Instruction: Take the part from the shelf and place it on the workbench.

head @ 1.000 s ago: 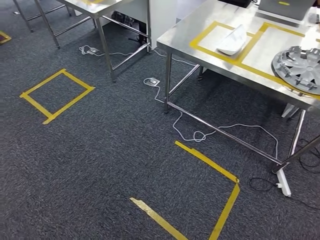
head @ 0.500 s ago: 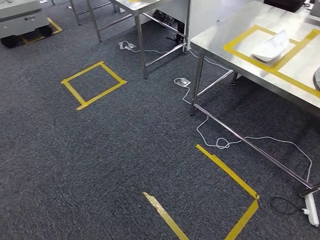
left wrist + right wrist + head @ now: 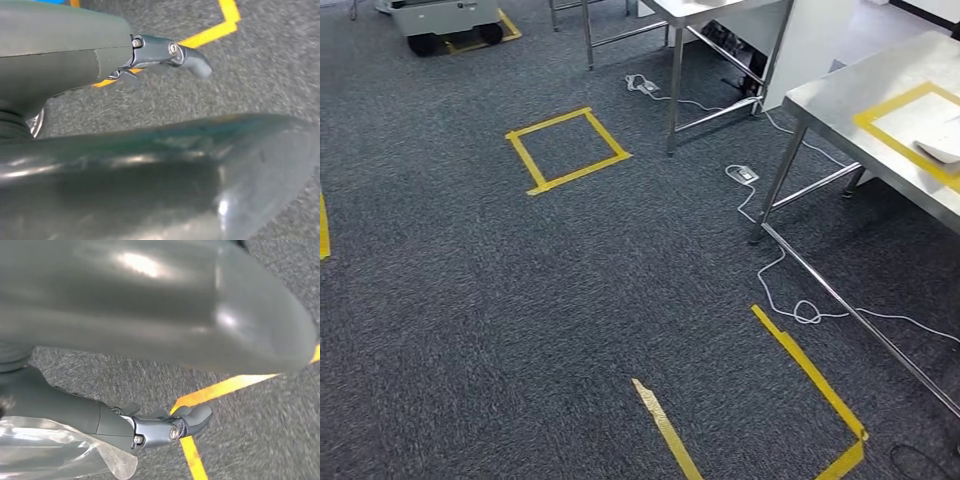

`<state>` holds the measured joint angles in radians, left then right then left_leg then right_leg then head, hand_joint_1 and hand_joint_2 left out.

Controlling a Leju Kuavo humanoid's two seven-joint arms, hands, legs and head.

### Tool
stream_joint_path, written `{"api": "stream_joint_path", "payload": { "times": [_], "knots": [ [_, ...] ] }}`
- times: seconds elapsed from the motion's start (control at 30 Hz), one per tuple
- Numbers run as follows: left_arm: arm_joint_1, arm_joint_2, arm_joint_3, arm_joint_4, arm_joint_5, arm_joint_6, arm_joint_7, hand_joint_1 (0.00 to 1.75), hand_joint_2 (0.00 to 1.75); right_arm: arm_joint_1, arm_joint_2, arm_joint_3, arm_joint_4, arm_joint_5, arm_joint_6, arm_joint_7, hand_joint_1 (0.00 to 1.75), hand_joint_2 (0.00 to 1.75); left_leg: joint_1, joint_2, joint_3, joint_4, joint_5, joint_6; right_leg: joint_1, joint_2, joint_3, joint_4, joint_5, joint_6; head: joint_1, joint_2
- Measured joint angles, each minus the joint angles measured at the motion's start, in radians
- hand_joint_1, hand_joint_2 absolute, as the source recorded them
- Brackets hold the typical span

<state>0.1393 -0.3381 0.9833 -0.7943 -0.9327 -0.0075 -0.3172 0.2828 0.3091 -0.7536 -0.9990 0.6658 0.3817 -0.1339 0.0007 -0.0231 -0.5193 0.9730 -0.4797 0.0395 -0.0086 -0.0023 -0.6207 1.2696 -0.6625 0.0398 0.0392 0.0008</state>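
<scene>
On the steel workbench (image 3: 848, 100) at the right edge of the head view, a pale, shallow, curved piece (image 3: 943, 150) lies partly on a yellow tape outline (image 3: 893, 138); whether it is the part cannot be told. The bench top is brushed and reflective, on slim metal legs. The floor is dark speckled carpet (image 3: 471, 300) marked with a yellow tape square (image 3: 567, 150), and a white cable (image 3: 773, 285) trails under the bench. A grey wheeled unit (image 3: 444, 18) stands at the far edge. In the wrist views, the left hand (image 3: 166, 52) and right hand (image 3: 166, 427) hang over the carpet with fingers extended, gripping nothing; a smooth grey glossy surface blocks much of both views.
</scene>
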Motion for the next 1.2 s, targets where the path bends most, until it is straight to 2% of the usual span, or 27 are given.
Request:
{"api": "stream_joint_path", "payload": {
  "times": [0.03, 0.07, 0.13, 0.2, 0.27, 0.3, 0.37, 0.4, 0.43, 0.47, 0.5, 0.53, 0.57, 0.63, 0.7, 0.73, 0.8, 0.87, 0.93, 0.97, 1.0, 1.03, 1.07, 1.1, 1.13, 1.17, 1.2],
  "knots": [
    [0.007, -0.002, -0.005, -0.008, 0.0, -0.004, 0.003, 0.0, 0.0, 0.0, -0.001, -0.001, 0.002, 0.0, 0.002, 0.002, 0.0, 0.0, 0.0, -0.014, 0.001, 0.0, 0.0, 0.0, -0.001, 0.002, 0.004, -0.015, 0.023, 0.0, 0.0, 0.0],
    [0.013, -0.003, -0.011, -0.016, 0.0, -0.007, 0.005, 0.0, 0.0, 0.0, -0.002, -0.002, 0.004, 0.0, 0.005, 0.003, 0.0, 0.0, 0.0, -0.028, 0.003, 0.001, 0.0, -0.002, -0.002, 0.007, 0.026, -0.068, 0.061, -0.001, 0.0, 0.0],
    [0.021, -0.006, -0.023, -0.029, -0.001, -0.011, 0.006, 0.0, 0.0, 0.001, -0.003, -0.004, 0.004, -0.001, 0.009, 0.006, 0.0, 0.0, -0.001, -0.055, 0.003, 0.007, -0.001, -0.008, -0.008, 0.048, 0.088, -0.21, 0.128, -0.003, 0.0, 0.0],
    [0.024, -0.006, -0.033, -0.039, -0.002, -0.012, 0.006, 0.0, 0.0, 0.001, -0.004, -0.006, 0.005, -0.001, 0.01, 0.007, 0.0, 0.0, -0.001, -0.079, -0.007, 0.013, -0.001, -0.02, -0.01, 0.079, 0.118, -0.281, 0.142, -0.007, 0.0, 0.0],
    [0.03, -0.006, -0.038, -0.047, -0.002, -0.012, 0.006, 0.0, 0.0, 0.0, -0.004, -0.006, 0.006, -0.001, 0.011, 0.009, 0.0, 0.0, 0.002, -0.098, -0.016, 0.015, 0.002, -0.034, -0.008, 0.067, 0.125, -0.287, 0.138, -0.018, -0.001, 0.0],
    [0.034, -0.006, -0.039, -0.049, -0.002, -0.013, 0.006, 0.0, 0.0, -0.001, -0.004, -0.007, 0.006, -0.001, 0.012, 0.01, 0.0, 0.0, 0.003, -0.09, -0.02, 0.021, -0.002, -0.039, -0.009, 0.055, 0.128, -0.29, 0.141, -0.024, -0.001, 0.0],
    [0.038, -0.007, -0.045, -0.055, -0.006, -0.016, 0.008, 0.0, 0.0, 0.0, -0.005, -0.007, 0.006, -0.002, 0.015, 0.011, 0.0, 0.0, 0.003, -0.041, -0.046, 0.078, -0.04, -0.048, -0.009, 0.028, 0.132, -0.296, 0.145, -0.036, -0.007, 0.0],
    [0.038, -0.007, -0.049, -0.059, -0.008, -0.019, 0.01, 0.0, 0.0, 0.002, -0.005, -0.007, 0.006, -0.002, 0.018, 0.012, 0.0, 0.0, 0.003, -0.012, -0.073, 0.136, -0.074, -0.051, -0.007, 0.013, 0.133, -0.297, 0.145, -0.04, -0.009, 0.0],
    [0.038, -0.007, -0.055, -0.062, -0.009, -0.023, 0.013, 0.0, 0.0, 0.004, -0.005, -0.007, 0.006, -0.002, 0.021, 0.013, 0.0, 0.0, 0.004, 0.004, -0.105, 0.206, -0.108, -0.055, -0.005, -0.003, 0.131, -0.297, 0.143, -0.042, -0.011, 0.0],
    [0.039, -0.006, -0.059, -0.065, -0.01, -0.026, 0.016, 0.0, 0.0, 0.006, -0.005, -0.007, 0.006, -0.002, 0.023, 0.015, 0.0, 0.0, 0.005, 0.01, -0.133, 0.267, -0.132, -0.058, -0.003, -0.02, 0.129, -0.296, 0.142, -0.044, -0.011, 0.0],
    [0.042, -0.006, -0.064, -0.068, -0.01, -0.03, 0.019, 0.0, 0.0, 0.006, -0.005, -0.007, 0.006, -0.002, 0.026, 0.016, 0.0, 0.0, 0.006, 0.013, -0.147, 0.301, -0.138, -0.059, -0.002, -0.035, 0.127, -0.296, 0.139, -0.045, -0.011, 0.0],
    [0.046, -0.007, -0.068, -0.072, -0.01, -0.033, 0.021, 0.0, 0.0, 0.006, -0.005, -0.007, 0.005, -0.002, 0.028, 0.018, 0.0, 0.0, 0.006, 0.015, -0.143, 0.297, -0.126, -0.059, -0.001, -0.049, 0.126, -0.296, 0.137, -0.045, -0.011, 0.0],
    [0.05, -0.007, -0.073, -0.076, -0.01, -0.036, 0.023, 0.0, 0.0, 0.006, -0.005, -0.007, 0.004, -0.002, 0.03, 0.019, 0.0, 0.0, 0.006, 0.021, -0.119, 0.255, -0.098, -0.058, 0.0, -0.062, 0.127, -0.296, 0.134, -0.045, -0.011, 0.0],
    [0.056, -0.008, -0.084, -0.085, -0.01, -0.039, 0.024, 0.0, 0.0, 0.007, -0.005, -0.007, 0.001, -0.002, 0.035, 0.021, 0.0, 0.0, 0.001, 0.065, -0.043, 0.117, -0.042, -0.049, 0.003, -0.084, 0.135, -0.294, 0.127, -0.039, -0.012, 0.0],
    [0.057, -0.008, -0.095, -0.093, -0.009, -0.04, 0.024, 0.0, 0.0, 0.01, -0.005, -0.007, -0.003, -0.002, 0.038, 0.022, 0.0, 0.0, -0.006, 0.101, -0.001, 0.034, -0.022, -0.037, 0.008, -0.105, 0.142, -0.293, 0.121, -0.028, -0.009, 0.0],
    [0.057, -0.008, -0.098, -0.096, -0.009, -0.04, 0.024, 0.0, 0.0, 0.011, -0.005, -0.007, -0.006, -0.003, 0.039, 0.022, 0.0, 0.0, -0.01, 0.102, 0.001, 0.024, -0.023, -0.032, 0.009, -0.115, 0.148, -0.294, 0.119, -0.023, -0.008, 0.0],
    [0.062, -0.01, -0.102, -0.1, -0.009, -0.04, 0.024, 0.0, 0.0, 0.009, -0.004, -0.006, -0.012, -0.003, 0.04, 0.023, 0.0, 0.0, -0.01, 0.079, -0.001, 0.018, -0.017, -0.019, 0.006, -0.127, 0.158, -0.294, 0.114, -0.012, -0.007, 0.0],
    [0.065, -0.012, -0.104, -0.104, -0.009, -0.04, 0.025, 0.0, 0.0, 0.009, -0.004, -0.006, -0.017, -0.003, 0.04, 0.022, 0.0, 0.0, -0.006, 0.056, 0.002, 0.008, -0.008, -0.006, 0.002, -0.084, 0.142, -0.251, 0.082, -0.003, -0.003, 0.0],
    [0.065, -0.013, -0.108, -0.107, -0.009, -0.04, 0.025, 0.0, 0.0, 0.013, -0.004, -0.006, -0.018, -0.003, 0.04, 0.022, 0.0, 0.0, -0.004, 0.033, 0.0, 0.005, -0.004, 0.002, -0.001, -0.021, 0.081, -0.128, 0.02, 0.003, 0.005, 0.0],
    [0.065, -0.013, -0.11, -0.108, -0.009, -0.041, 0.025, 0.0, 0.0, 0.015, -0.004, -0.007, -0.018, -0.003, 0.04, 0.023, 0.0, 0.0, -0.005, 0.019, -0.002, 0.005, -0.003, 0.003, -0.002, -0.006, 0.042, -0.056, -0.005, 0.004, 0.008, 0.0],
    [0.066, -0.014, -0.112, -0.108, -0.009, -0.041, 0.025, 0.0, 0.0, 0.017, -0.004, -0.007, -0.018, -0.002, 0.041, 0.025, 0.0, 0.0, -0.005, 0.005, -0.002, 0.006, -0.003, 0.004, -0.002, -0.001, 0.014, -0.008, -0.012, 0.005, 0.009, 0.0],
    [0.067, -0.014, -0.113, -0.108, -0.009, -0.041, 0.025, 0.0, 0.0, 0.018, -0.004, -0.007, -0.019, -0.003, 0.042, 0.027, 0.0, 0.0, -0.006, -0.01, -0.001, 0.006, -0.004, 0.004, -0.002, 0.002, -0.001, 0.006, 0.001, 0.005, 0.01, 0.0],
    [0.068, -0.014, -0.114, -0.108, -0.009, -0.041, 0.025, 0.0, 0.0, 0.018, -0.004, -0.007, -0.021, -0.003, 0.045, 0.03, 0.0, 0.0, -0.006, -0.025, 0.002, 0.007, -0.005, 0.003, -0.002, 0.004, 0.007, -0.027, 0.036, 0.004, 0.01, 0.0],
    [0.068, -0.014, -0.116, -0.108, -0.009, -0.041, 0.025, 0.0, 0.0, 0.019, -0.004, -0.007, -0.025, -0.003, 0.048, 0.033, 0.0, 0.0, -0.005, -0.038, 0.005, 0.007, -0.006, 0.001, -0.002, 0.013, 0.03, -0.092, 0.082, 0.001, 0.01, 0.0],
    [0.068, -0.014, -0.119, -0.108, -0.008, -0.042, 0.025, 0.0, 0.0, 0.02, -0.004, -0.008, -0.029, -0.003, 0.051, 0.036, 0.0, 0.0, -0.006, -0.052, 0.006, 0.008, -0.008, -0.001, -0.003, 0.038, 0.057, -0.162, 0.12, -0.002, 0.01, 0.0],
    [0.067, -0.014, -0.121, -0.108, -0.008, -0.043, 0.025, 0.0, 0.0, 0.021, -0.004, -0.009, -0.034, -0.003, 0.054, 0.037, 0.0, 0.0, -0.006, -0.065, 0.005, 0.011, -0.01, -0.005, -0.005, 0.062, 0.083, -0.225, 0.142, -0.006, 0.01, 0.0],
    [0.067, -0.014, -0.124, -0.109, -0.008, -0.043, 0.025, 0.0, 0.0, 0.023, -0.004, -0.011, -0.038, -0.003, 0.057, 0.039, 0.0, 0.0, -0.005, -0.077, 0.001, 0.013, -0.011, -0.01, -0.005, 0.081, 0.101, -0.264, 0.15, -0.01, 0.01, 0.0]
  ]
}}
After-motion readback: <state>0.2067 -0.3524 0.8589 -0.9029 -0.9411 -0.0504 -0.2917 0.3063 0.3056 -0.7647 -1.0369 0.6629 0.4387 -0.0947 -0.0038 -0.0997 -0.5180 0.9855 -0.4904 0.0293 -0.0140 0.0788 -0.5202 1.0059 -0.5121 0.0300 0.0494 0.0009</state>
